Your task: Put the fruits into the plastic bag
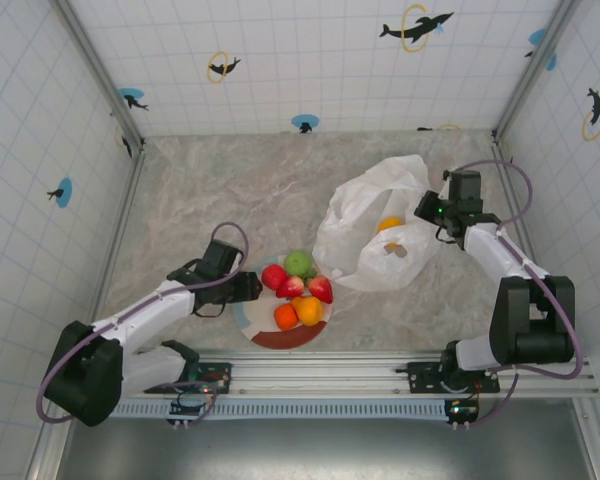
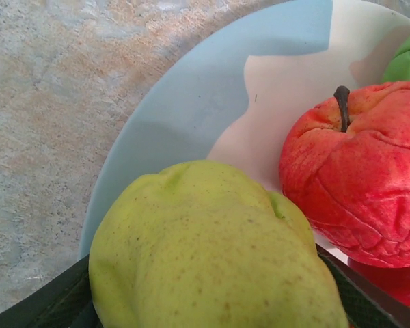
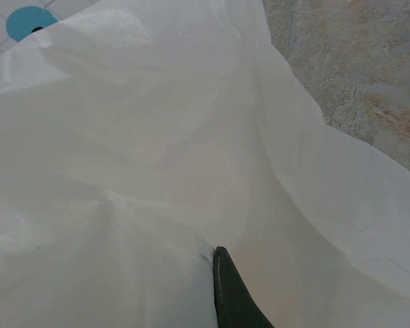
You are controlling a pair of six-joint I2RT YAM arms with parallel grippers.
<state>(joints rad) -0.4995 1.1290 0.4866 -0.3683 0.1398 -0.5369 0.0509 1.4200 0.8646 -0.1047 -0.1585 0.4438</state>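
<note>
My left gripper (image 1: pixel 248 287) is at the plate's left rim, closing on the yellow-green pear (image 2: pixel 212 253), which bulges between its dark fingers (image 2: pixel 51 304). On the pastel plate (image 1: pixel 252 322) lie a red apple (image 1: pixel 274 276), a green apple (image 1: pixel 300 263), two strawberries (image 1: pixel 321 290) and two orange balls (image 1: pixel 309 310). The red apple (image 2: pixel 359 171) sits just right of the pear. The white plastic bag (image 1: pixel 370 235) lies to the right with an orange ball (image 1: pixel 390 224) inside. My right gripper (image 1: pixel 427 212) is shut on the bag's edge; one finger (image 3: pixel 231 294) presses into the film (image 3: pixel 157 171).
Tiled walls enclose the marble table (image 1: pixel 210 190) on three sides. The plate (image 2: pixel 191 102) sits near the front rail between the arm bases. A brownish patch (image 1: pixel 395 250) shows through the bag. Bare marble lies left of and behind the plate.
</note>
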